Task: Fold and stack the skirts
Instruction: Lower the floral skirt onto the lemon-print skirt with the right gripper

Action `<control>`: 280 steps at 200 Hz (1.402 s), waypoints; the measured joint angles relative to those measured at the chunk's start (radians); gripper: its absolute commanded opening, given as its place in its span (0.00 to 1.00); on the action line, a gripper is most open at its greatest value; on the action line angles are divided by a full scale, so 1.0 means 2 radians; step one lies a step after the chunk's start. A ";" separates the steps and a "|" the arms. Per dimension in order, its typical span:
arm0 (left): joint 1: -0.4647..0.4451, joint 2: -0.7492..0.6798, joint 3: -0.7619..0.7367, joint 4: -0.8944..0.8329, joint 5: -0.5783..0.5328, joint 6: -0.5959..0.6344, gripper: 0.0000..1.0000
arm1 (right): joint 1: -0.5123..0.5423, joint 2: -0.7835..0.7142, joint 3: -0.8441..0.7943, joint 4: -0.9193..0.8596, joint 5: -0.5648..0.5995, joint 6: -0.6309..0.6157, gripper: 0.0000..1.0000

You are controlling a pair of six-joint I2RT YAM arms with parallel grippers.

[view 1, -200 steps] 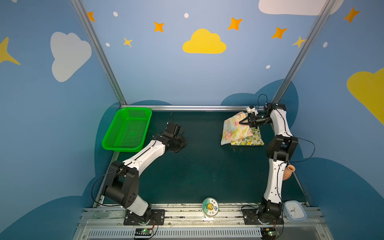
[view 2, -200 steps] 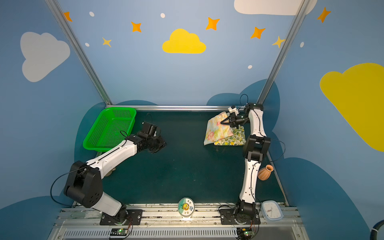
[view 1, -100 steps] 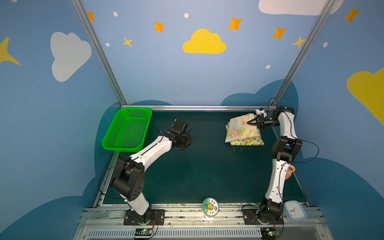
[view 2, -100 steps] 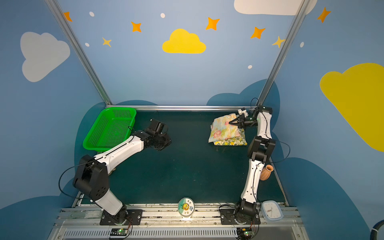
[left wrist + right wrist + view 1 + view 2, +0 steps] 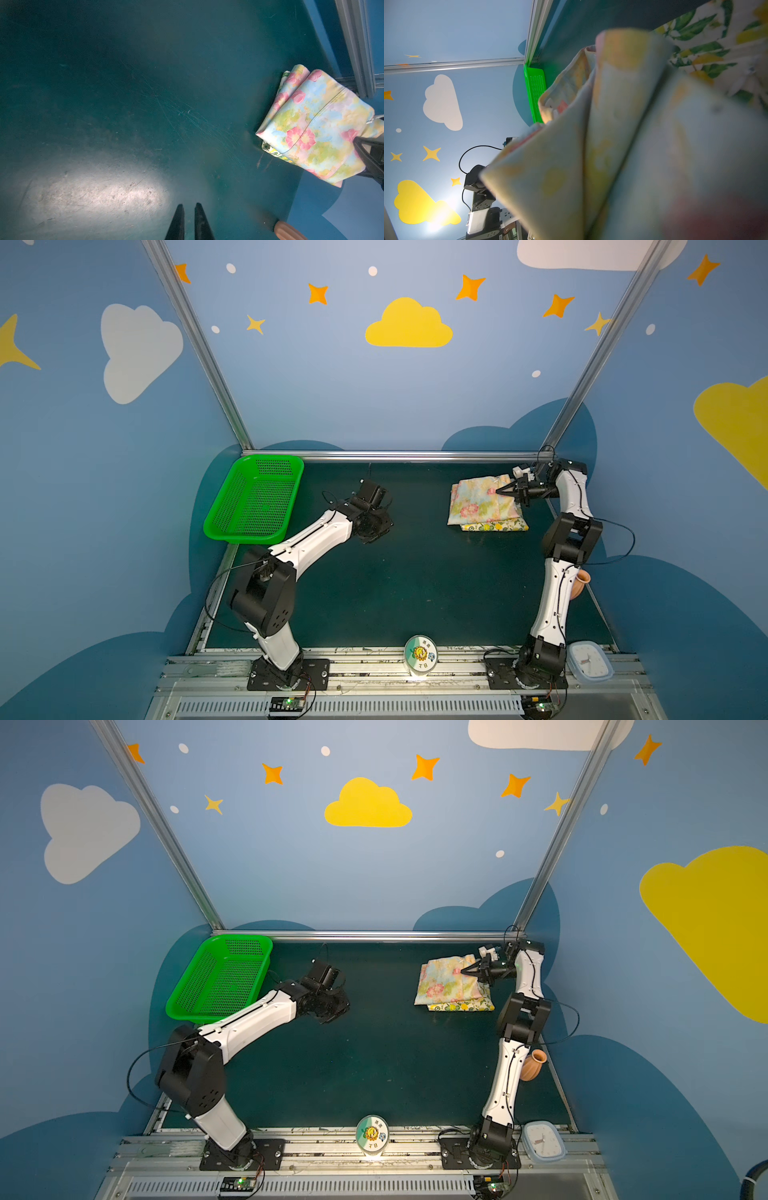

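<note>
The flowered skirt hangs folded over the lemon skirt at the far right of the mat, with only a strip of the lemon print showing at the near edge. My right gripper is shut on the flowered skirt's right part. In the right wrist view the flowered cloth hides the jaws, with the lemon print beyond it. My left gripper hangs over bare mat left of centre, shut and holding nothing, well away from the flowered skirt.
A green mesh basket stands at the back left. A clay vase sits beside the right arm. A round tin and a clock-faced box rest on the front rail. A metal rail bounds the back.
My right gripper has carried the flowered skirt to the right and down, so it now hangs over the lemon skirt, its right part still held up. My left arm has swung right and farther back over the mat.
</note>
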 measured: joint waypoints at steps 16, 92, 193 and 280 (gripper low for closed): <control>-0.001 0.006 0.004 -0.005 0.000 0.000 0.13 | -0.003 0.000 0.000 0.005 0.000 0.004 0.00; -0.007 0.011 0.019 -0.018 -0.001 0.000 0.12 | -0.018 0.003 0.000 0.000 0.000 -0.003 0.00; -0.014 0.024 0.019 -0.029 -0.008 -0.002 0.12 | -0.028 0.021 0.000 0.022 0.029 0.019 0.02; -0.021 0.035 0.020 -0.032 -0.010 -0.010 0.11 | -0.027 -0.004 -0.074 0.119 0.105 0.075 0.50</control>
